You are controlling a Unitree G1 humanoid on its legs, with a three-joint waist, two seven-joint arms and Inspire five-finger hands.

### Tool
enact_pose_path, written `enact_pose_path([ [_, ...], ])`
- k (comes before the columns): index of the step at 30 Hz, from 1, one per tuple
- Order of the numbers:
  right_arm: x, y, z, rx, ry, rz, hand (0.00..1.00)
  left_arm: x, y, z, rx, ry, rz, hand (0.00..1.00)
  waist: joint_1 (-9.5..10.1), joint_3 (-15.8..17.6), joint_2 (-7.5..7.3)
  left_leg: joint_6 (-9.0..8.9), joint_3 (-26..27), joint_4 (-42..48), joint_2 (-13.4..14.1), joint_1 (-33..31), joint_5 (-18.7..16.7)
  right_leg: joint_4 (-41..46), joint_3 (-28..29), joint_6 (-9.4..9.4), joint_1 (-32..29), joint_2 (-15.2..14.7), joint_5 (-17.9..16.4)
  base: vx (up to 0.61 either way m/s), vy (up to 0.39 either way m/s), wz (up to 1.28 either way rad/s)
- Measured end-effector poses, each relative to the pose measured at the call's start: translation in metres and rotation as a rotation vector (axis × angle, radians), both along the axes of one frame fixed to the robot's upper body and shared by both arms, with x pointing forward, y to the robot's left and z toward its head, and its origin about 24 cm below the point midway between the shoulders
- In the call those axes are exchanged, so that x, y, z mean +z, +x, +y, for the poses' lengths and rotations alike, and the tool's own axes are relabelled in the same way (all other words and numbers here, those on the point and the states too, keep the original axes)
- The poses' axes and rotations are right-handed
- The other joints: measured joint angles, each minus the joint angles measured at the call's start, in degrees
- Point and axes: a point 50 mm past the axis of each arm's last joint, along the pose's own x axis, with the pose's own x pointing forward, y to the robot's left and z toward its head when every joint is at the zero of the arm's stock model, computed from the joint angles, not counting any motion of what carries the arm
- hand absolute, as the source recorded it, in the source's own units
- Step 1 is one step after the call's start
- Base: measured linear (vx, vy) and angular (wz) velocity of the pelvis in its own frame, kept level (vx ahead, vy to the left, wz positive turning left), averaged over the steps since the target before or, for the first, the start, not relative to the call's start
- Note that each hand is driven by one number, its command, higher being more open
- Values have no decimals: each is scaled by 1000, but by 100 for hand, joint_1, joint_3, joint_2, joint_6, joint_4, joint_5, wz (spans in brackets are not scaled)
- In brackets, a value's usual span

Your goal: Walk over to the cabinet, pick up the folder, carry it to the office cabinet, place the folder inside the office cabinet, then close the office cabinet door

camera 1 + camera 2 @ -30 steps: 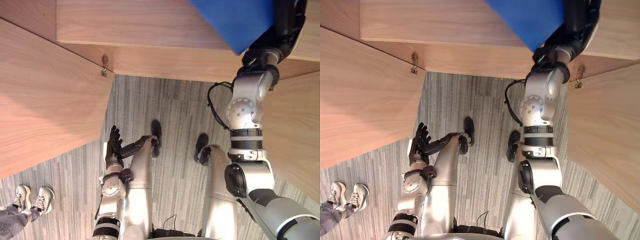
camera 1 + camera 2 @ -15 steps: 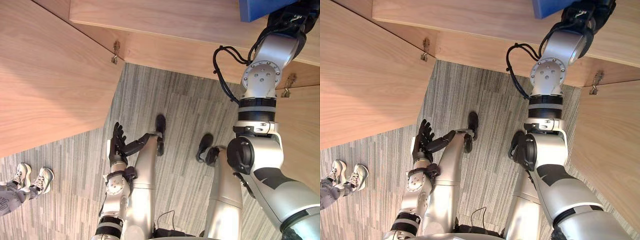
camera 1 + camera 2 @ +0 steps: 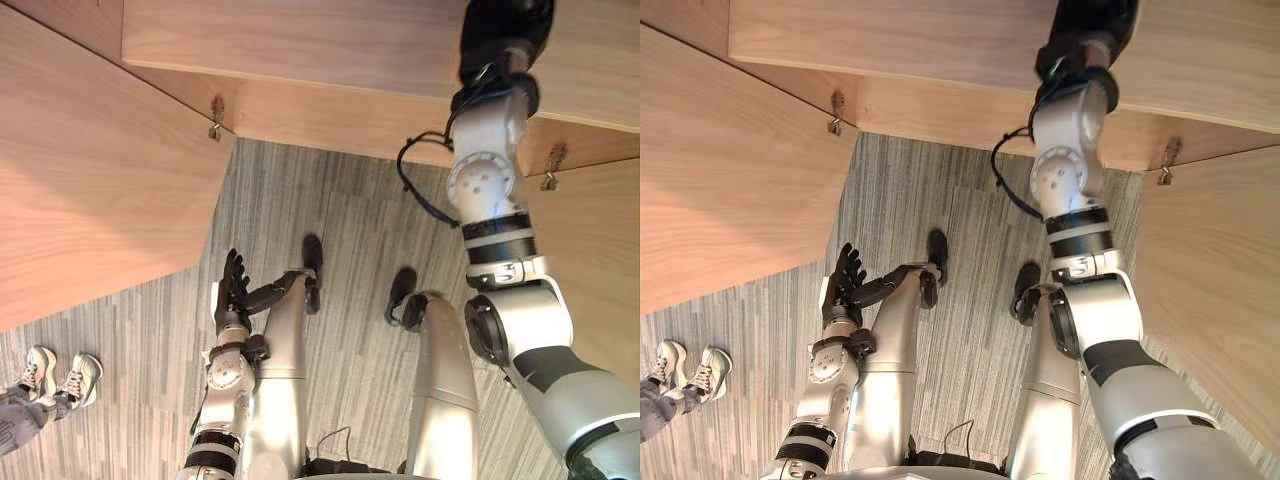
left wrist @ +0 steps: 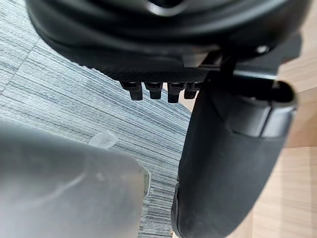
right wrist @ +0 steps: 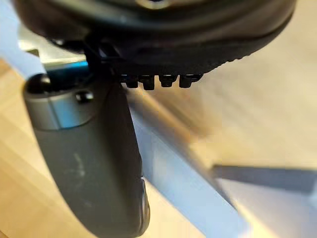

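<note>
The office cabinet (image 3: pixel 300 45) stands open, with its left door (image 3: pixel 100 180) and right door (image 3: pixel 600 260) turned out to the two sides. The right hand (image 3: pixel 497 25) reaches over the cabinet's front edge, near its right corner; in the right wrist view the folder (image 5: pixel 188 183) is a blurred pale blue band just beside that hand, with wood around it; whether the hand grasps it, I cannot tell. The left hand (image 3: pixel 232 290) hangs low over the striped grey floor (image 3: pixel 340 200), released, fingers straight and holding nothing. A person's shoes (image 3: pixel 60 375) stand on the floor near the left door's outer edge.
</note>
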Motion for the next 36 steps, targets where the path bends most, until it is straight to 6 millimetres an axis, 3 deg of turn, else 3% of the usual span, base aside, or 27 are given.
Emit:
enact_pose_path([
  [4, -23, 1, -1, -75, -215, 33, 100, -4, -1, 3, 8, 4, 20, 100, -57, -10, -13, 3, 22, -102, 44, 115, 2, -166, 2, 3, 125, 56, 61, -1, 1, -6],
  [9, -42, 0, -5, -140, -634, 22, 100, -11, -4, 10, -3, 21, 49, 100, -196, -43, -81, 5, 46, -236, 46, 257, 4, -324, -2, 23, 266, 68, 90, 0, 0, 0],
  [10, -44, 0, -5, -143, -685, 20, 0, -11, -4, 11, -6, 25, 53, 100, -212, -51, -95, 6, 52, -260, 46, 277, 6, -349, -1, 26, 283, 70, 95, 0, 0, 0],
  [14, -48, -1, -6, -241, -1069, -12, 0, -14, -5, 13, -22, 44, 63, 100, -260, -69, -131, 11, 67, -350, 51, 356, 10, -468, -8, 33, 373, 82, 122, 0, 0, 0],
  [20, -46, 8, -13, -407, -1384, 8, 0, -18, -1, 17, -50, 67, 91, 100, -274, -208, -336, 46, 239, -606, 50, 533, 32, -693, 39, 48, 486, 56, 181, 0, 1, -1],
  [23, -50, 12, -17, -392, -1412, 53, 0, -19, -2, 18, -66, 74, 100, 100, -248, -274, -434, 52, 280, -697, 50, 593, 36, -810, 9, 53, 572, 31, 188, 24, 4, 3],
  [26, -54, 15, -20, -327, -1398, 94, 0, -19, -2, 18, -75, 70, 102, 100, -225, -283, -443, 64, 330, -714, 54, 608, 38, -861, -31, 53, 625, -10, 188, 27, 10, 6],
  [33, -73, 15, -22, -15, -1073, 156, 0, -21, -5, 16, -107, 53, 100, 100, -153, -283, -443, 121, 389, -722, 49, 659, 28, -861, -38, 54, 671, -49, 187, -19, -5, 1],
  [36, -80, 13, -25, 0, -1012, 170, 0, -22, -7, 17, -105, 44, 105, 100, -152, -283, -443, 139, 417, -733, 44, 700, 26, -861, -35, 56, 704, -66, 186, -26, -14, 1],
])
